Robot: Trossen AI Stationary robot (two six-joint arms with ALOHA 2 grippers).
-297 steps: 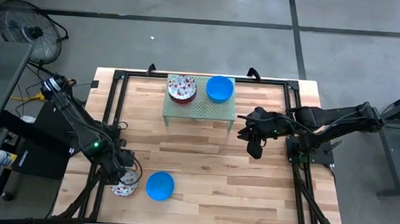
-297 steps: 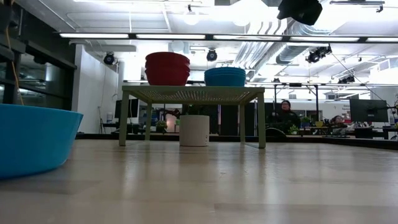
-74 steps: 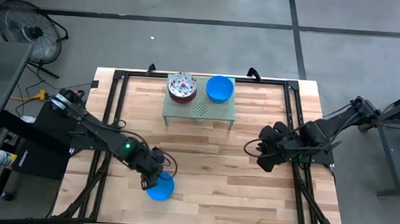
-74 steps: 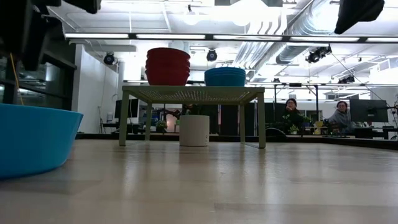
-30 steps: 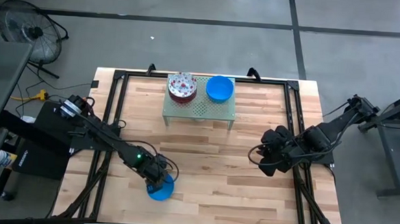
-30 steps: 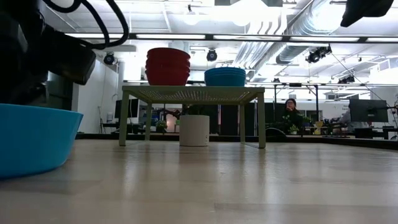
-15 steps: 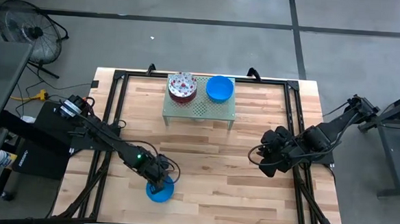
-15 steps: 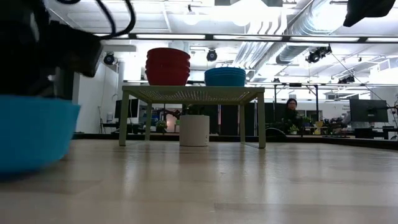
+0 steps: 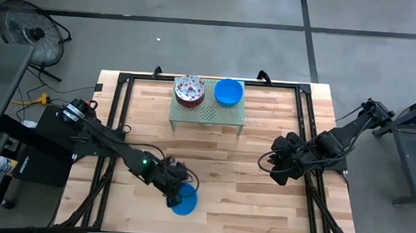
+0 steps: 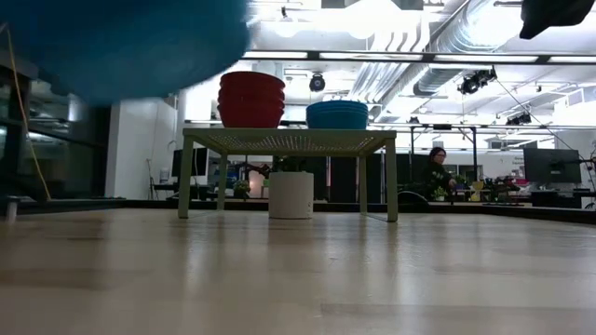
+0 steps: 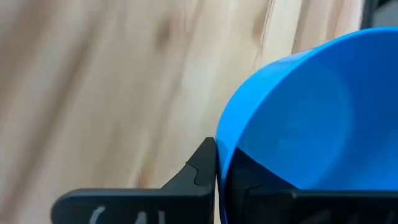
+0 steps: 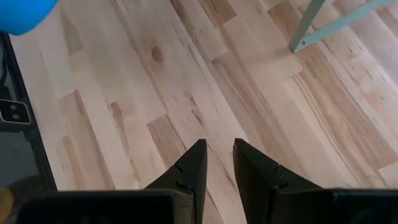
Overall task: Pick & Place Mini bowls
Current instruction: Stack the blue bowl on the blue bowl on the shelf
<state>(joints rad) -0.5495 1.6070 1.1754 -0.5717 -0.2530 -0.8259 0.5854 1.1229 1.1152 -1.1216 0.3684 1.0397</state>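
Observation:
My left gripper (image 9: pixel 175 192) is shut on a solid blue mini bowl (image 9: pixel 185 200) above the table's near middle. The bowl shows high up in the low view (image 10: pixel 121 42) and fills the right part of the left wrist view (image 11: pixel 311 118). A stack of white floral bowls (image 9: pixel 189 89) and a stack of blue bowls (image 9: pixel 228 92) stand on the pale green rack (image 9: pixel 206 115) at the far middle. In the low view the floral stack looks red (image 10: pixel 251 100), next to the blue stack (image 10: pixel 337 114). My right gripper (image 12: pixel 217 152) hangs over the table's right side (image 9: pixel 277 166), empty, its fingers a narrow gap apart. My left gripper pinches the blue bowl's rim (image 11: pixel 222 155) on the side toward the table's left, one finger outside the wall (image 11: pixel 199 168) and one inside the bowl (image 11: pixel 249 177). The fingers come slanting from the table's left. The bowl is lifted clear of the table.
A white cylinder (image 10: pixel 291 194) stands under the rack. A black frame (image 9: pixel 119 112) runs around the wooden table top. Bare wood lies between the rack and the near edge. A person sits in the room beyond the table (image 10: pixel 438 167).
My left gripper has risen with the blue bowl and gone toward the table's right edge. The bowl, which stood on the table a second ago, now hangs clear above it.

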